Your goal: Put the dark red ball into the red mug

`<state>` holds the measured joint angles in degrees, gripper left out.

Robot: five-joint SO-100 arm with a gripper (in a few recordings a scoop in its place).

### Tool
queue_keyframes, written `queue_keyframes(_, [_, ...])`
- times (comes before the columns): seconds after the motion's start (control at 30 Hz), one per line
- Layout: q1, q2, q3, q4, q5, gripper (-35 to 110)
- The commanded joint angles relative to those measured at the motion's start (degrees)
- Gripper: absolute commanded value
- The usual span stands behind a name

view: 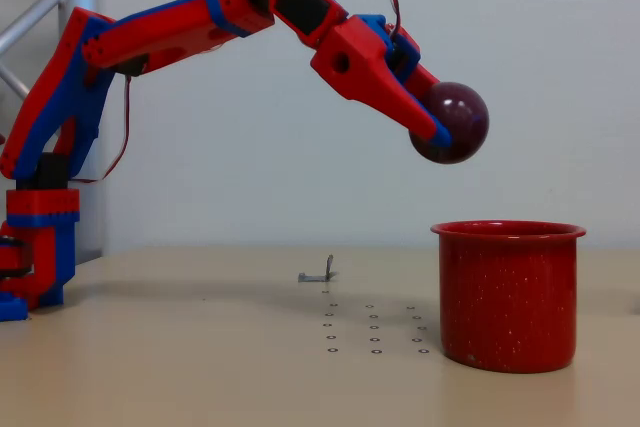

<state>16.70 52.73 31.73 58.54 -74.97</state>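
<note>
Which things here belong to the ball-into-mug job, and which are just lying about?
Job: dark red ball, held in the gripper above the table; red mug, upright on the table.
Lying about: small metal bracket; rows of small holes in the tabletop.

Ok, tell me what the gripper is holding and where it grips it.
The gripper holds the dark red ball, pinched at its left side in the fixed view, above the red mug.

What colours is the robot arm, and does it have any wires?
The arm is bright red plastic with blue trim and black motor blocks. Thin dark red wires loop over its wrist and hang beside its base. Its gripper has pointed red and blue fingers.
</note>
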Motion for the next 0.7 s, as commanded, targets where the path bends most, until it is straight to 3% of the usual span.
queue_keyframes(0.0, [1.6,1.8,-7.4,-3.3,-1.1,15])
queue_keyframes(0.53, [3.3,-8.7,-13.8,-10.2,-5.6,16])
queue_keyframes(0.67, [3.9,-9.8,-14.2,-12.0,-3.9,27])
